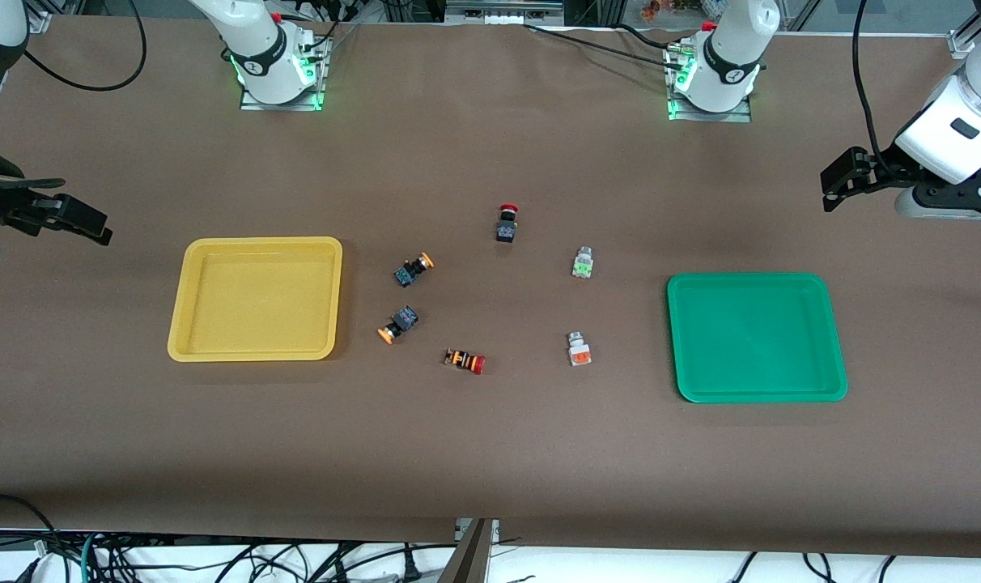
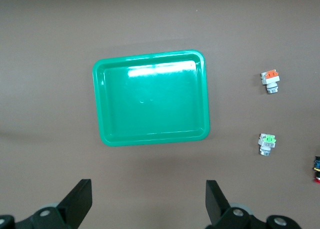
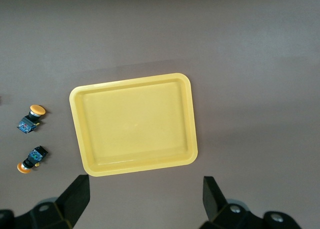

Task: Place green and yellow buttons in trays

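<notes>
Waiting wide open at either end of the table, the left gripper (image 2: 145, 206) hung near the green tray (image 1: 830, 389) and the right gripper (image 3: 145, 204) near the yellow tray (image 1: 184, 340), neither holding anything. Both trays were empty. Two yellow buttons (image 1: 413, 269) (image 1: 397, 323) lay on their sides just beside the yellow tray; the green-faced button (image 1: 582, 262) and the orange-faced button (image 1: 578, 349) sat nearer the green tray. Two red-capped switches (image 1: 506, 222) (image 1: 465, 360) lay between them. Sorting had apparently not begun; the next move probably called for lowering onto the closest button and pinching its body squarely.
</notes>
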Motion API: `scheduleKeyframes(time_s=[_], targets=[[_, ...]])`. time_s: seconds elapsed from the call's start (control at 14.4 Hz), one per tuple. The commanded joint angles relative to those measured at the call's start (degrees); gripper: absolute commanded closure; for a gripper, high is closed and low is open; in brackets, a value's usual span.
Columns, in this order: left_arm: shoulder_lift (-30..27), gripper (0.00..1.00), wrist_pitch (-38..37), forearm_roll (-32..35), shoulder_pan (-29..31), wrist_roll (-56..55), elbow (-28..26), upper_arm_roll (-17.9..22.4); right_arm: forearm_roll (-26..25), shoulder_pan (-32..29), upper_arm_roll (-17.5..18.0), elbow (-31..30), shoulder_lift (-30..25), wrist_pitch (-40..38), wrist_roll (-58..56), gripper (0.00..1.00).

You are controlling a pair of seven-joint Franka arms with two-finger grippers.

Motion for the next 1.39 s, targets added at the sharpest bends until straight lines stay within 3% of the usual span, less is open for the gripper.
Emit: scheduleKeyframes(time_s=[0.0, 0.56, 1.32], targets=[[0.80, 0.00, -1.15, -0.91, -0.70, 0.97, 1.46, 0.18, -0.14, 0.16, -0.05, 0.06, -0.37, 0.74, -0.11, 0.00], [0.80, 0.00, -1.24, -0.91, -0.79, 0.97, 1.54, 0.18, -0.32, 3.50, 0.21, -0.03, -0.28, 0.92, 0.24, 0.00], [0.88, 0.00, -1.59, -0.91, -0.97, 0.97, 1.45, 0.18, -0.58, 3.24, -0.32, 0.06, -0.37, 1.89, -0.02, 0.00]])
